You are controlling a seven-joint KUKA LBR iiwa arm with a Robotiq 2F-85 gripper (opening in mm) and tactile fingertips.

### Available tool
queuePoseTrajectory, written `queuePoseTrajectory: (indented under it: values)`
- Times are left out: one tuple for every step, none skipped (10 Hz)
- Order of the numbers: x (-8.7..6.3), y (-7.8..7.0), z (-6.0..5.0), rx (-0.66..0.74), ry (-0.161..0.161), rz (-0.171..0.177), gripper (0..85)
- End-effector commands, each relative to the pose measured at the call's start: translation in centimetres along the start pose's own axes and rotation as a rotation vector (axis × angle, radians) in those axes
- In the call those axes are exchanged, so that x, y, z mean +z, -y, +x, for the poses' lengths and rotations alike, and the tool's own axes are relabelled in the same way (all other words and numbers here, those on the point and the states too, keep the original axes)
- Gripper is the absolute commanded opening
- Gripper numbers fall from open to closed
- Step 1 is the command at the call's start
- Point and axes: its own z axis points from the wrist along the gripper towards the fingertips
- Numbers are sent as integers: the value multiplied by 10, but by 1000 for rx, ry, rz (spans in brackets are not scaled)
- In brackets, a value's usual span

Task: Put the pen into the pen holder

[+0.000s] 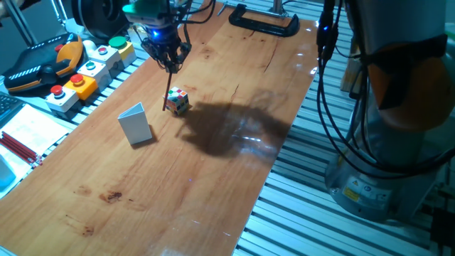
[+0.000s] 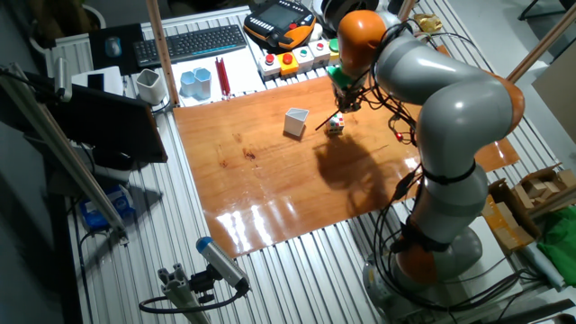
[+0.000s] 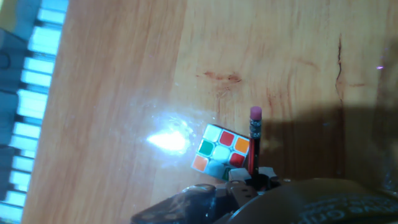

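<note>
Our jaws (image 1: 168, 62) grip the pen (image 1: 168, 91) upright by its top, hanging above the surface (image 1: 213, 178) beside the cube (image 1: 178, 102), ready to carry across to the pen holder (image 1: 136, 124).

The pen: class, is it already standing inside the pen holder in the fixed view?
No. The pen hangs from the end effector beside the puzzle cube, apart from the pen holder.
</note>
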Motion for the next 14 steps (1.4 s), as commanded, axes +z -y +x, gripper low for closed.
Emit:
queuePoseTrajectory:
  values:
    - [0, 0, 0, 11, 9, -15, 7]
    - [0, 0, 0, 12, 22, -25, 7]
    - [0, 0, 0, 49, 29, -41, 7]
    - [0, 0, 0, 79, 40, -33, 7]
    - [0, 0, 0, 99, 60, -20, 7]
    - [0, 0, 0, 122, 73, -5, 7]
    - [0, 0, 0, 141, 69, 11, 7]
    - [-2, -1, 2, 153, 64, 19, 7]
    - [-7, -5, 5, 159, 64, 25, 7]
    - [-13, -9, 8, 161, 76, 30, 7]
    - [-22, -13, 12, 159, 102, 34, 7]
    - [-31, -16, 13, 152, 120, 38, 7]
    - [-39, -19, 12, 146, 121, 42, 7]
    - [-44, -21, 13, 146, 119, 42, 7]
